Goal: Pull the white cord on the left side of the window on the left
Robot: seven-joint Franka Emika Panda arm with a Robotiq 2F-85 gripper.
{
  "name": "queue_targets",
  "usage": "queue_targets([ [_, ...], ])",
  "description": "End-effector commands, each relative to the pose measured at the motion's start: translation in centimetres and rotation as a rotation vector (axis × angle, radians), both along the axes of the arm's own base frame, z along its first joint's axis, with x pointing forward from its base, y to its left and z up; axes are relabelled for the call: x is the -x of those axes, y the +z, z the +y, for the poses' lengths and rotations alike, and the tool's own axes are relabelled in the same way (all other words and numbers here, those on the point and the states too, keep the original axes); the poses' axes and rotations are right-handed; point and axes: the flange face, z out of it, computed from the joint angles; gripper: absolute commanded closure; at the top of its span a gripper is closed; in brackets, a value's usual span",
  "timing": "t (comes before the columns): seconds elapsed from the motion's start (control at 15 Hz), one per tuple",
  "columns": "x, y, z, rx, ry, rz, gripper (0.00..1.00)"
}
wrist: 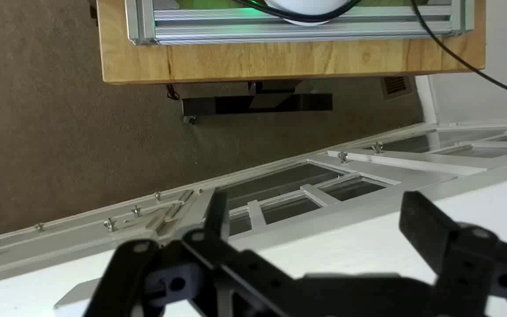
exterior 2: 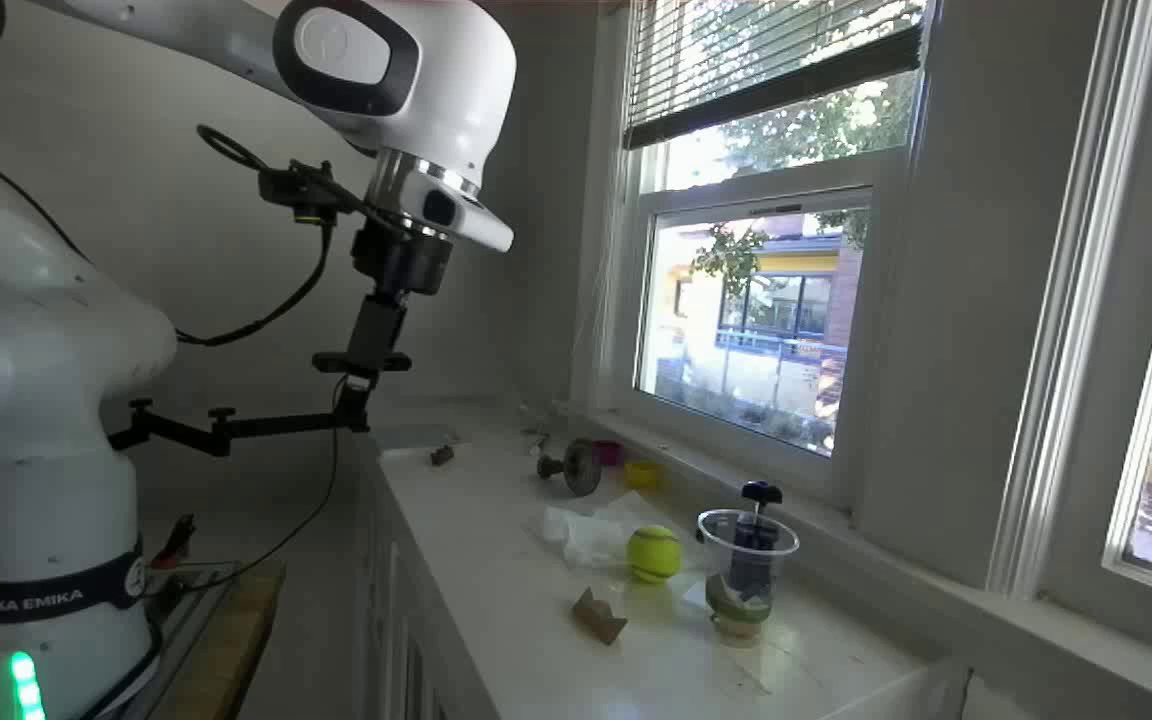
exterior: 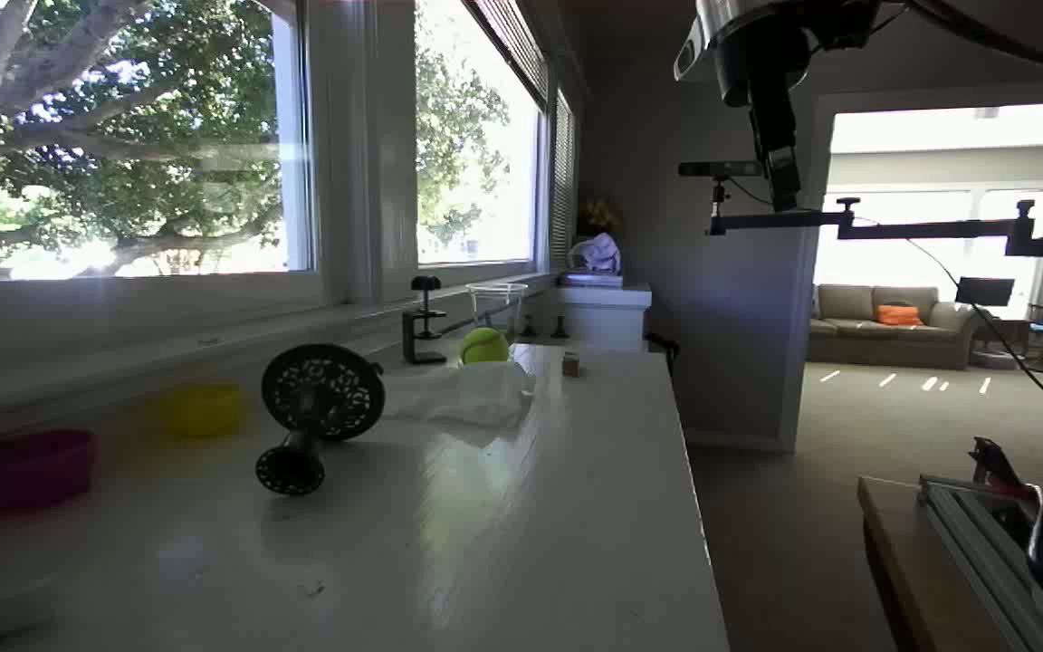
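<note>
daylight pours through the windows (exterior: 128,140) in both exterior views, blown out to white in patches and streaking the countertop (exterior: 558,543) with glare as i watch from afar; my wrist view shows the near gripper (wrist: 319,220) blurred, the carpet (wrist: 77,136) dim.

Gripper (wrist: 317,215): fingers wide apart, free gap between them. Airspace: in both exterior views, open room from gripper to window (exterior 2: 751,330), above the counter (exterior 2: 496,560). Window, left side: thin white cord (exterior 2: 598,290) hanging beside the frame. Window, top: blind (exterior 2: 776,55) partly lowered, dark bottom rail. Low obstacles, counter, window side: magenta bowl (exterior: 33,475); yellow bowl (exterior: 205,412); dark perforated stand (exterior: 327,394), lying over; crumpled white sheet (exterior 2: 581,535); tennis ball (exterior 2: 654,554); transparent cup (exterior 2: 774,565); black clamp (exterior: 409,337), upright near the sill (exterior: 205,341). Low obstacle, between ball and counter's outer edge: brown folded piece (exterior 2: 598,615). Camera bracket (exterior: 933,228): lined up with gripper's tip in an exterior view; separation in depth cannot be told.
</note>
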Motion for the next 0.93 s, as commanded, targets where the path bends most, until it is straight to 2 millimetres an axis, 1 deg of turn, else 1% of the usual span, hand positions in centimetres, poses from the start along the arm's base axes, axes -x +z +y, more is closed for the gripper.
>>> queue_targets([
  [0.0,0.0,0.0,0.0,0.0,0.0,0.0,0.0],
  [0.4,0.0,0.0,0.0,0.0,0.0,0.0,0.0],
  [0.47,-0.3,0.2,0.1,0.005,-0.002,-0.008,0.0],
  [0.67,-1.6,1.3,0.5,-0.015,0.001,-0.067,0.0],
  [0.87,-3.0,3.3,1.6,-0.029,0.015,-0.172,0.0],
])
